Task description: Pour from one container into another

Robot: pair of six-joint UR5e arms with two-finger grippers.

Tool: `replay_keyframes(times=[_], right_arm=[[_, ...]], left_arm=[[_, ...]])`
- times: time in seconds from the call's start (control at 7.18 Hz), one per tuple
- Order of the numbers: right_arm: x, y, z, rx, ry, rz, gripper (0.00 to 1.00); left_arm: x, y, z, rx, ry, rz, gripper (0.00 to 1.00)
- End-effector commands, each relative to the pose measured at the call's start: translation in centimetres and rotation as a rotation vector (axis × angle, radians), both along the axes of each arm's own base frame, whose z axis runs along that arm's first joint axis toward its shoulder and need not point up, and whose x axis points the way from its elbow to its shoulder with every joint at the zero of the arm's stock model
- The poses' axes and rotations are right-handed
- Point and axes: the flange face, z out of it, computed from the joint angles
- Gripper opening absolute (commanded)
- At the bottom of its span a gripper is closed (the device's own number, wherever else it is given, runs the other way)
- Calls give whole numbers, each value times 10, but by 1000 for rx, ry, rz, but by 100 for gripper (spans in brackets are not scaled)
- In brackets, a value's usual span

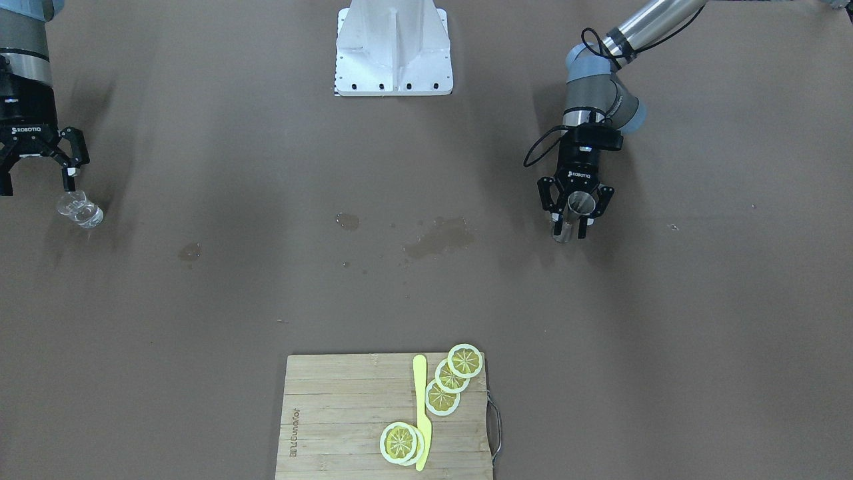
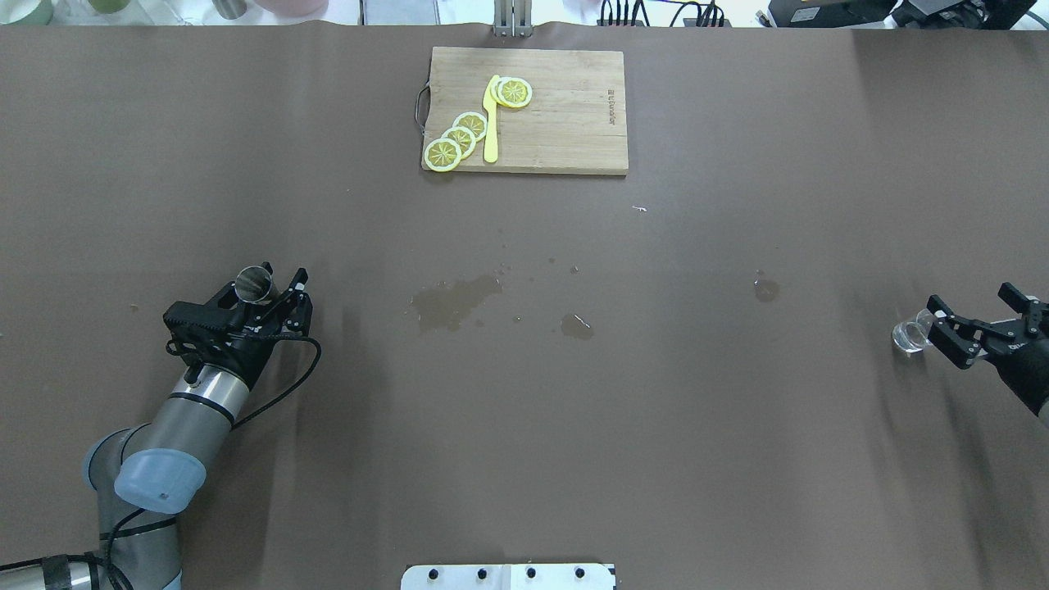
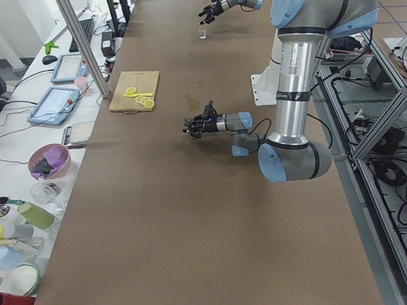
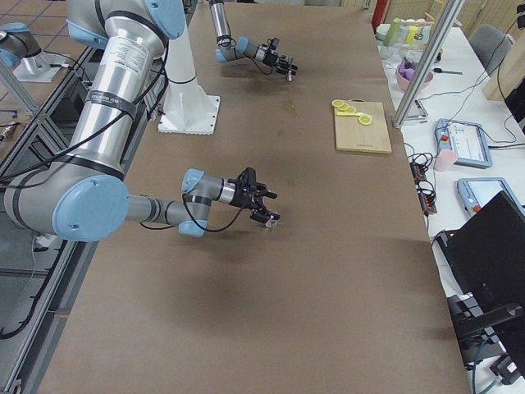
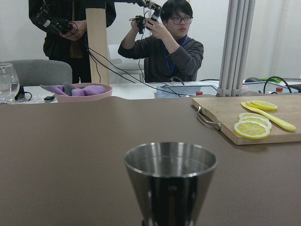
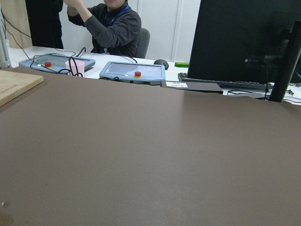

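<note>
The steel jigger (image 1: 578, 208) stands upright on the brown table between the fingers of my left gripper (image 1: 577, 219), which are still against it and just beginning to open. Overhead, the jigger (image 2: 254, 282) sits inside that gripper (image 2: 264, 287), and in the left wrist view its upper cone (image 5: 170, 181) fills the lower middle. The clear glass cup (image 1: 80, 209) rests on the table far to the other side. My right gripper (image 1: 36, 175) is open just above and beside it, and the cup (image 2: 910, 334) lies outside one fingertip, not between the fingers. It is absent from the right wrist view.
A wooden cutting board (image 2: 565, 115) with lemon slices (image 2: 459, 135) and a yellow knife (image 2: 491, 119) lies at the table's far middle edge. Wet patches (image 2: 451, 299) mark the middle of the table. The white robot base (image 1: 393, 50) is at the near edge.
</note>
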Motion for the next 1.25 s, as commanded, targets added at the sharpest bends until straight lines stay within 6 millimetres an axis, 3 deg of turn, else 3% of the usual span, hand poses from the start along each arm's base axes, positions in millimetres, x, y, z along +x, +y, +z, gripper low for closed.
replay_keyframes(times=[0.0,0.28,0.42,0.84,1.11], right_arm=[[-2,-19,-50,-37,84,-73,100],[3,-35,-96,-99,104,-132,100],[13,-53,-112,-158,77,-162,100],[33,-85,-133,-359,32,-269,100],[49,-97,-132,-518,-26,-354,100]], left_arm=[[0,0,-2,2,7,-1,91],[0,0,-2,2,9,-1,91],[0,0,-2,3,12,-1,91],[-7,1,2,7,15,-7,97],[-25,6,18,14,31,-11,97]])
